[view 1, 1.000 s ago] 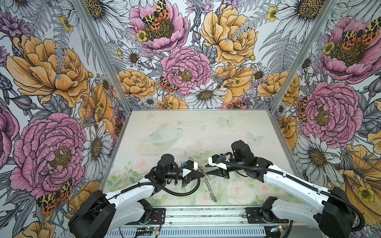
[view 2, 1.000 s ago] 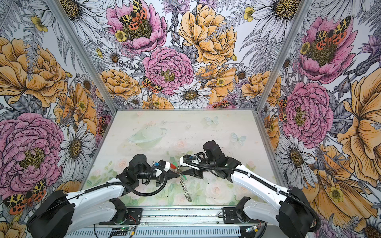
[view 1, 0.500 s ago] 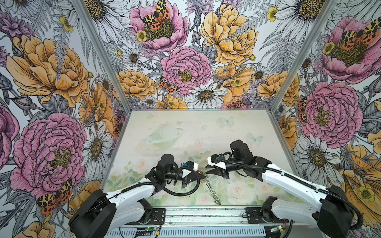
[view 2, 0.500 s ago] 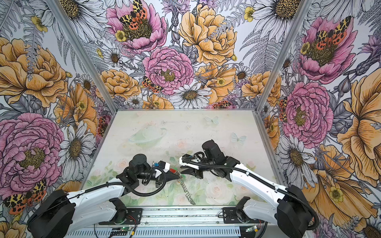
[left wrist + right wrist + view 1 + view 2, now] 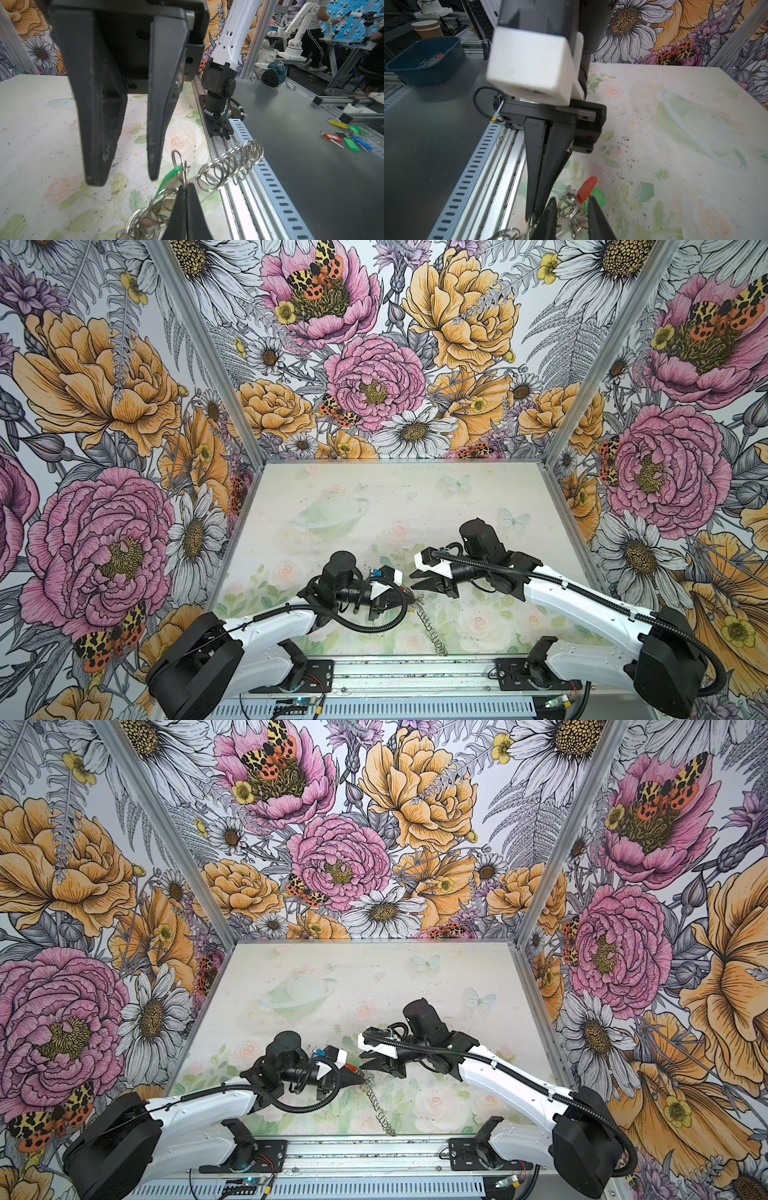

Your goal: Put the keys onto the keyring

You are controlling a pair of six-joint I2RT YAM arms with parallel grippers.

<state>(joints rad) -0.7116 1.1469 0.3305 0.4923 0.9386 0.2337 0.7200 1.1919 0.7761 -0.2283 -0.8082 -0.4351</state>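
**Keyring pinched near the front of the tabletop**

The keyring (image 5: 430, 626), a chain of many small silver metal rings, is held up at one end above the pale, flower-printed tabletop (image 5: 415, 506). From there it is seen in both top views running toward the front edge. The held end is pinched by the left gripper (image 5: 185, 187), whose dark, tapered fingers (image 5: 537, 166) are pressed together on one ring.

The keys (image 5: 351, 1065) are bunched among the rings just beside those fingertips. One bright green plastic tag (image 5: 168, 178) and one red plastic tag (image 5: 586, 189) are shown. Whether they are threaded on cannot be told.

The right gripper (image 5: 124, 179) is placed facing the left one, just beside the ring cluster. Its fingers are spread, and nothing is gripped between them.

On the grey bench outside the enclosure, a loose pile of coloured key tags (image 5: 349, 137) is visible.
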